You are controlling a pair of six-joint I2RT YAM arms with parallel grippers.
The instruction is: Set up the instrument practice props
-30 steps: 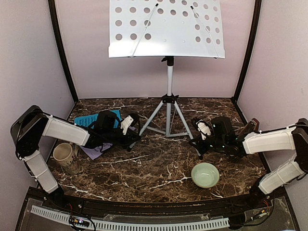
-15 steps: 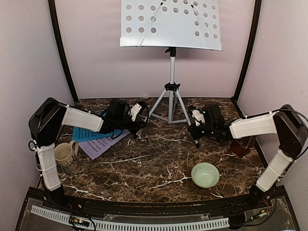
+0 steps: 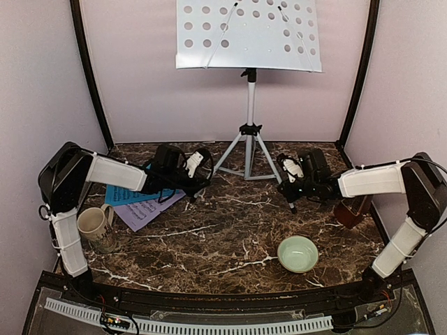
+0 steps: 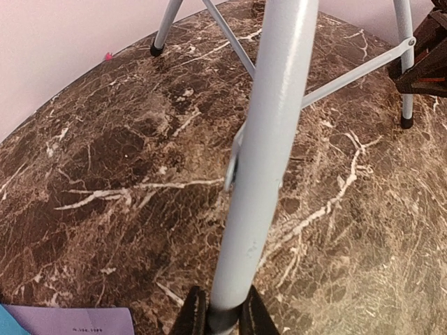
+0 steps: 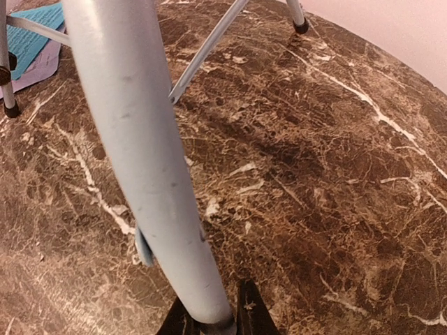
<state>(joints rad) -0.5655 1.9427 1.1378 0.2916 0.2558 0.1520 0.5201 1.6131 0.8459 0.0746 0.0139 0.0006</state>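
Note:
The silver-white music stand stands at the back centre, its perforated desk up against the wall. My left gripper is shut on the stand's left leg near its foot, with the jaws pinching the tube. My right gripper is shut on the right leg near its foot. The blue sheet and the lilac sheet lie flat under my left arm. The reddish-brown metronome stands behind my right forearm, partly hidden.
A beige mug stands at the left near my left arm. A pale green bowl sits front right. Pale walls close in the back and both sides. The stand's rear foot rests close to the back wall.
Both grippers have carried the stand from mid-table back toward the wall and slightly right. Since half a second ago it has barely moved.

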